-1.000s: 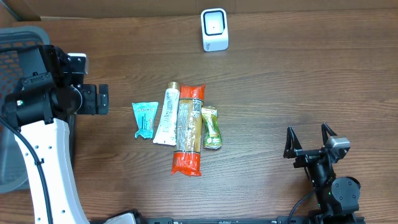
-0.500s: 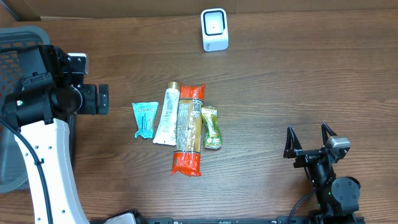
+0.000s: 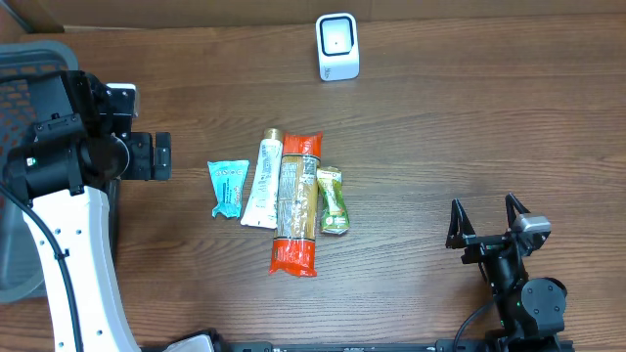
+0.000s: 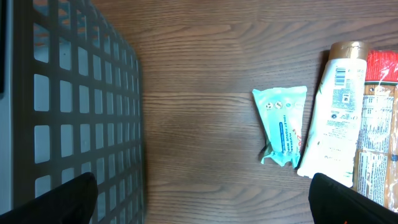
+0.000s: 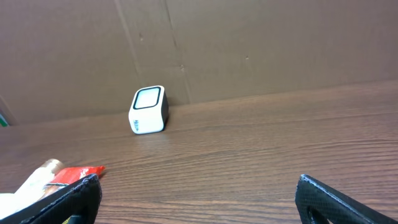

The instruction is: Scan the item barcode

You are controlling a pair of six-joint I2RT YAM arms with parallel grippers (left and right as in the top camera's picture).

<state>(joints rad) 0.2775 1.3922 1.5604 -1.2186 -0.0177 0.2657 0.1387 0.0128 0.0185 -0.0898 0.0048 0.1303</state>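
Note:
Four items lie side by side in the middle of the wooden table: a teal packet [image 3: 229, 187], a white tube [image 3: 262, 182], a long red-and-orange packet [image 3: 296, 203] and a small green packet [image 3: 334, 199]. The white barcode scanner [image 3: 337, 46] stands at the back edge, its window facing forward. My left gripper [image 3: 163, 156] hovers left of the items, open and holding nothing. In the left wrist view the teal packet [image 4: 283, 126] and white tube [image 4: 333, 115] lie ahead of the open left gripper [image 4: 205, 205]. My right gripper [image 3: 484, 217] rests open near the front right, away from the items.
A grey mesh basket [image 3: 20, 68] stands at the far left, and its wall [image 4: 74, 93] fills the left side of the left wrist view. A cardboard wall [image 5: 249, 43] runs behind the scanner [image 5: 148, 109].

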